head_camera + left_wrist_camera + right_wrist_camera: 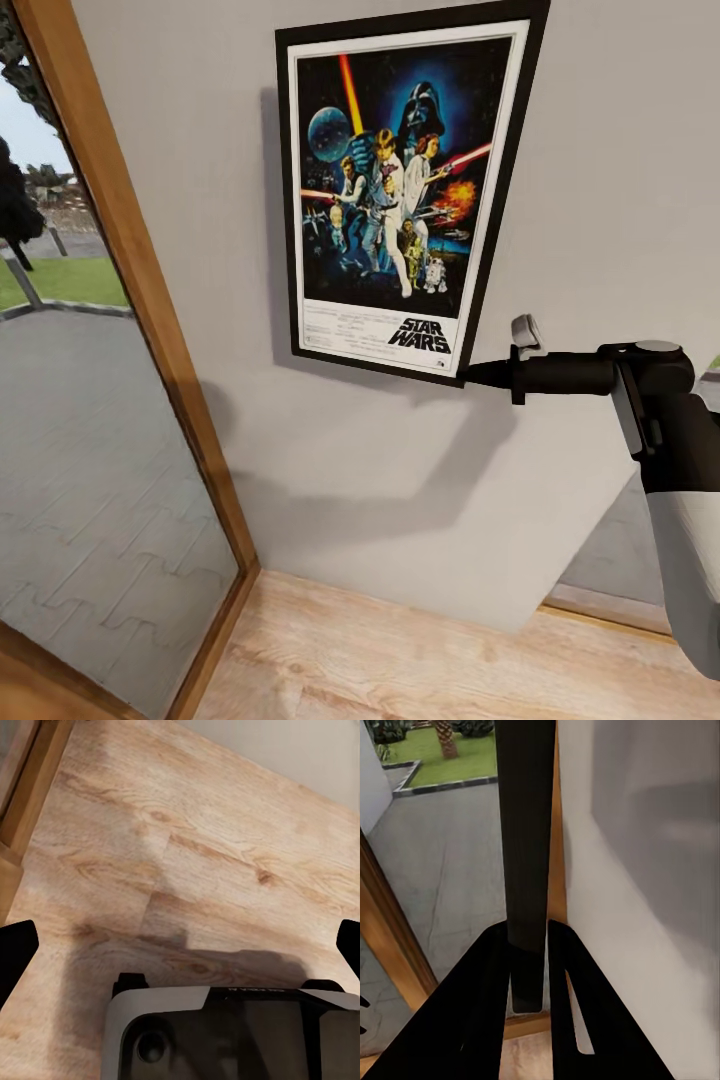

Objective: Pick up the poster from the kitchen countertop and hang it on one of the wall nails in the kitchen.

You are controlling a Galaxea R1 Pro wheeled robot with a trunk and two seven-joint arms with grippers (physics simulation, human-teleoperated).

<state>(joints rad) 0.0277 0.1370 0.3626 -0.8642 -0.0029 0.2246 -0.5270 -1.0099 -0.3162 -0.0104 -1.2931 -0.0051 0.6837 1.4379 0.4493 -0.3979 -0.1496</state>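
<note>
From the head view, the poster (400, 190) is held just in front of the light grey wall (620, 200), tilted a little so its lower right corner juts out. The right gripper (480, 374) reaches in from the right on a black-and-white arm (680, 500), its dark fingers pinched together on that lower right corner of the black frame. The poster throws a soft shadow on the wall beside and below it. A wooden-framed glass door (140, 300) stands to the left, with grey paving and a patch of grass outside. Pale wood flooring (400, 660) runs along the foot of the wall.

In the left wrist view, the left gripper (180, 945) points down at the wood-plank floor (187, 855). Its two black fingertips (15, 949) sit far apart at opposite edges of the picture, wide open with nothing between them.

In the right wrist view, the right gripper's two black fingers (480, 1020) close tight on the poster's thin black frame edge (525, 832), seen edge-on and running away from the camera. The grey wall (637, 907) lies just beside the frame, and the wooden door frame (390, 937) and paved yard show on the other side.
</note>
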